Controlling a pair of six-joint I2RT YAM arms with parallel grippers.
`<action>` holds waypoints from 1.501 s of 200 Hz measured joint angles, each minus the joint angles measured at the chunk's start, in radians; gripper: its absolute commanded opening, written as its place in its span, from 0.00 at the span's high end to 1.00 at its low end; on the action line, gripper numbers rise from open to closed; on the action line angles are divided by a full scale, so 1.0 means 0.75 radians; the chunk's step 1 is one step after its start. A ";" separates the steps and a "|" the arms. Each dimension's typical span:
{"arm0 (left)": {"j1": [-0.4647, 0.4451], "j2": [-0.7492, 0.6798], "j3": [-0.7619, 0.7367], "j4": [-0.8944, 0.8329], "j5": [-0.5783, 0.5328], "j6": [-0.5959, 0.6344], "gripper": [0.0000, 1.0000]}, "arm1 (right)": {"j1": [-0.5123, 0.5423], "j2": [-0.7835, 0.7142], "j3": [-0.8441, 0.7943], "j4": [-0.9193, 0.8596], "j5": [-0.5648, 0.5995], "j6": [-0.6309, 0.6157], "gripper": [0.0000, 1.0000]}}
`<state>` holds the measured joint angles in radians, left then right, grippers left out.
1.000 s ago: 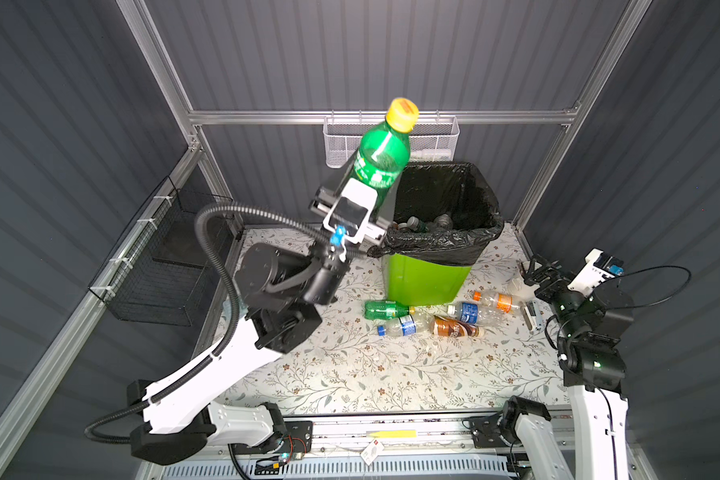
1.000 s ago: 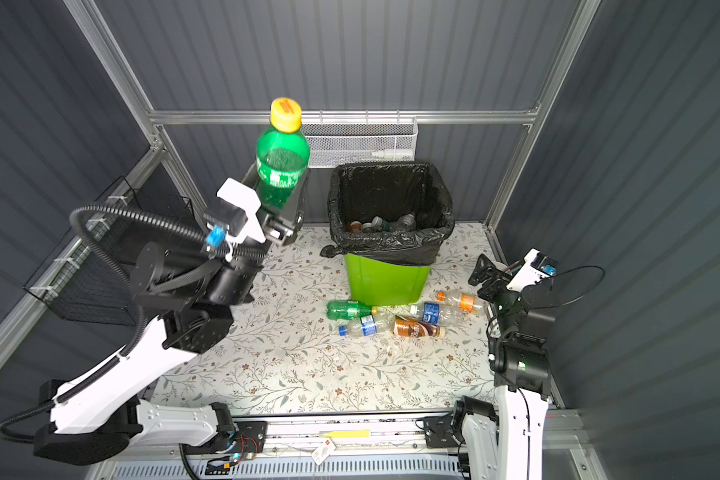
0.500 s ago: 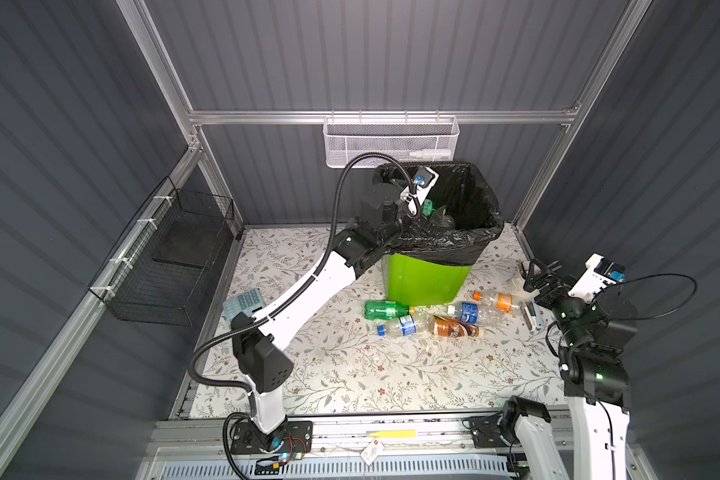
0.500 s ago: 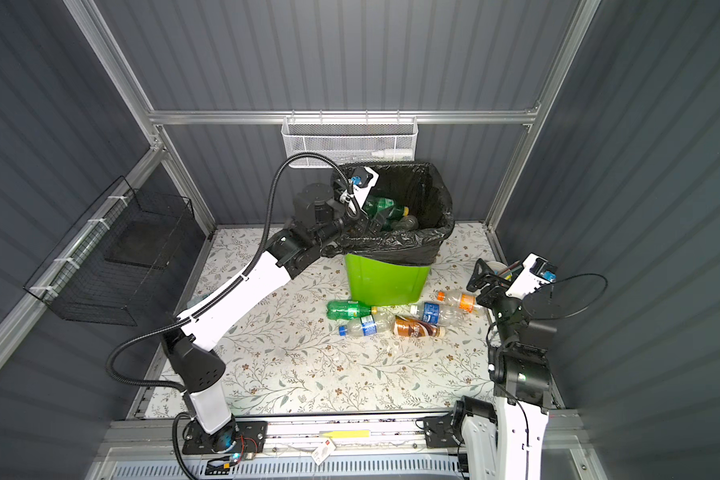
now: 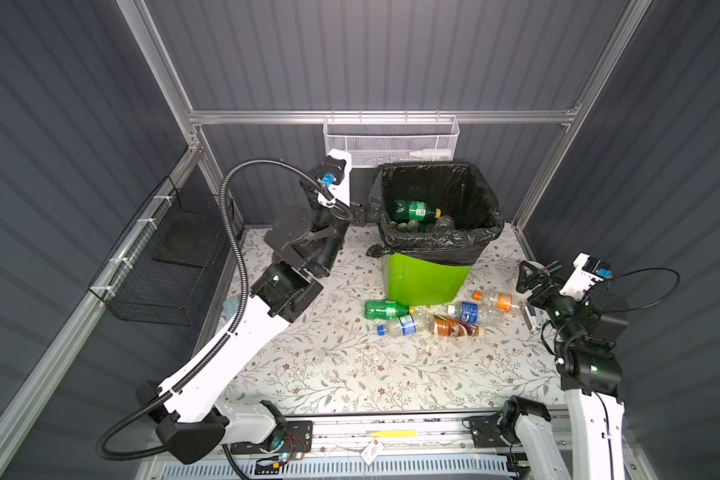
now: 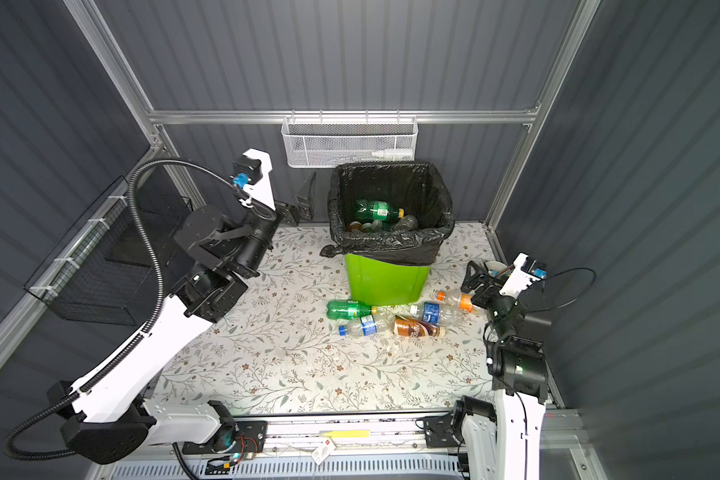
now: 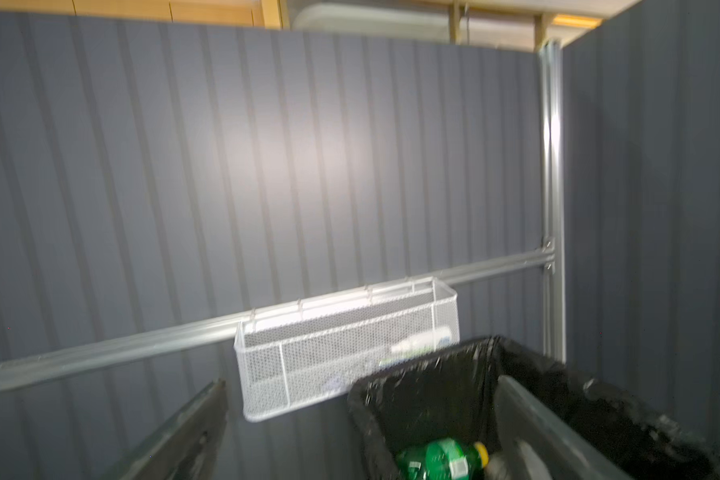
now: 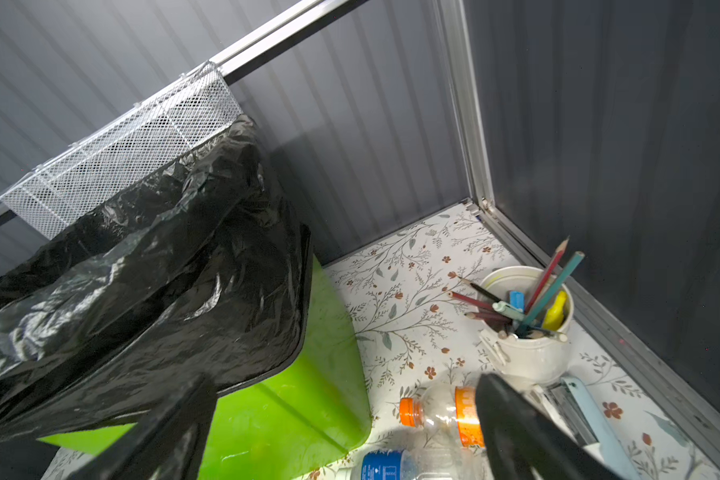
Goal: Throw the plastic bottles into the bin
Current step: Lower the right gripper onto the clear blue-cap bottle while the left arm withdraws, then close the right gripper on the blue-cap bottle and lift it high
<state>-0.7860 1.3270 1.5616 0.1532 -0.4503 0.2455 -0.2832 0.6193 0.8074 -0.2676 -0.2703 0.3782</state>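
A: Top views?
B: In both top views a tall square bright-green plastic bin (image 5: 425, 286), lined with a black bag (image 5: 445, 245), stands at the back of the floral mat (image 5: 350, 374). A green plastic bottle with a yellow cap (image 5: 412, 209) lies on its side inside, on top of other bottles.
B: Five more lie on the mat against the bin's front: a second green bottle (image 5: 385, 309), a clear bottle with blue cap and blue label (image 5: 402, 326), a brown bottle (image 5: 454, 330), a clear bottle with blue label (image 5: 472, 312) and a clear bottle with orange cap and orange label (image 5: 495, 300).
A: Claws?
B: The left gripper (image 5: 368, 203) is just beside the bin's left rim, jaws wide apart and holding nothing. The right gripper (image 5: 531, 284) is near the orange-capped bottle, also spread wide and holding nothing.
A: Left wrist?
B: Blurred. The green bottle in the bin (image 7: 441, 459) shows down in the liner, past two spread fingers (image 7: 184, 436). A white mesh basket (image 7: 346, 353) hangs on the wall rail behind.
A: Right wrist?
B: It shows the bin's green wall (image 8: 300, 415), the orange-capped bottle (image 8: 437, 411) on the mat beside it, and a white cup of pencils (image 8: 528, 353) near the corner. The fingers (image 8: 516, 428) are spread and grip nothing.
A: Readable text?
B: No. The labels are too small or blurred in every view.
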 measured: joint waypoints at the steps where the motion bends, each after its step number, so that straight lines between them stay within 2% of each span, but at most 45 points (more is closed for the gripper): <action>1: 0.002 0.000 -0.004 -0.002 -0.003 0.000 0.00 | 0.001 0.001 0.000 0.000 -0.001 -0.001 0.01; 22: 0.048 0.009 -0.124 -0.092 -0.071 -0.045 0.00 | 0.045 0.009 -0.005 0.002 -0.024 -0.047 0.01; 37: 0.120 0.004 -0.211 -0.144 -0.102 -0.101 0.00 | 0.127 0.010 -0.005 -0.002 -0.005 -0.107 0.01; 51: 0.205 -0.008 -0.296 -0.193 -0.110 -0.177 0.00 | 0.280 0.011 -0.005 -0.021 0.069 -0.187 0.01; 70: 0.326 -0.019 -0.433 -0.255 -0.108 -0.304 0.00 | 0.576 0.028 -0.007 -0.053 0.205 -0.311 0.01; 90: 0.428 -0.022 -0.582 -0.318 -0.097 -0.434 0.00 | 0.816 0.099 -0.021 -0.075 0.334 -0.418 0.01; 126: 0.514 -0.022 -0.792 -0.401 -0.042 -0.614 0.00 | 1.191 0.357 -0.033 -0.101 0.566 -0.630 0.01; 156: 0.541 -0.022 -0.854 -0.425 0.003 -0.701 0.00 | 1.395 0.626 -0.003 -0.149 0.660 -0.790 0.01; 182: 0.542 -0.021 -0.868 -0.424 0.039 -0.741 0.00 | 1.490 0.882 0.085 -0.203 0.703 -0.909 0.01; 213: 0.542 -0.021 -0.872 -0.424 0.071 -0.758 0.00 | 1.526 1.108 0.167 -0.238 0.715 -1.011 0.03; 274: 0.544 -0.021 -0.903 -0.424 0.083 -0.758 0.00 | 1.534 1.324 0.286 -0.279 0.693 -1.113 0.10; 300: 0.544 -0.021 -0.908 -0.424 0.083 -0.758 0.00 | 1.534 1.404 0.331 -0.294 0.670 -1.140 0.16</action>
<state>-0.3779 1.3109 0.8806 -0.1646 -0.3878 -0.3229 0.8669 1.6726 1.0557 -0.4885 0.2325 -0.4767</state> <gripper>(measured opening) 0.998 0.868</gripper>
